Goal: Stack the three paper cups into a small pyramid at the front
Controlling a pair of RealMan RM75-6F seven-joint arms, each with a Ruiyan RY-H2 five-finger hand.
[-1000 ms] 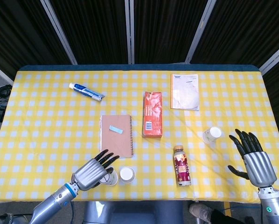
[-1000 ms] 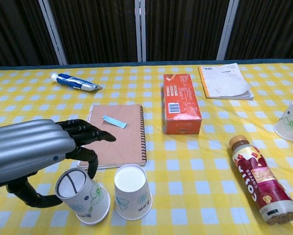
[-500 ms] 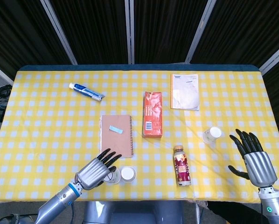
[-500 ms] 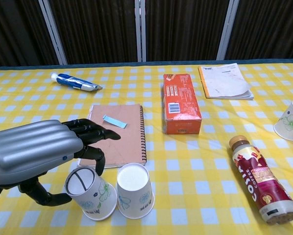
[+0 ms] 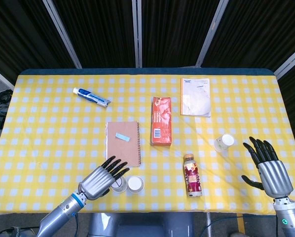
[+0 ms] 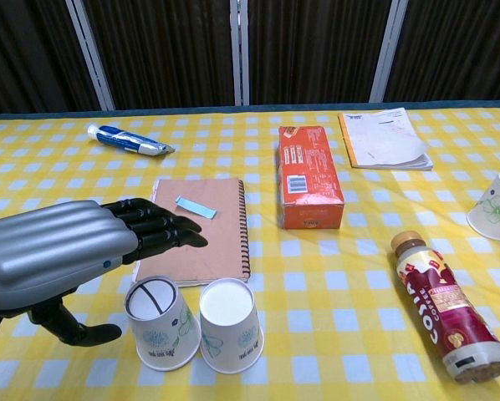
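The third cup (image 5: 224, 142) stands just left of the right robot hand (image 5: 268, 168) (fingers spread, empty); the left robot hand (image 6: 62, 251) is also empty.

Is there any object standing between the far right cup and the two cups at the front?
Yes. The bottle lies on the cloth between the third cup and the two front cups; lifting the cup over it should avoid contact.

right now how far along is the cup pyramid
Done: two paper cups stand upside down, side by side at the front as the base. In hand: nothing; the left hand hovers open beside them. Left: the third cup, near the open right hand, must go on top.
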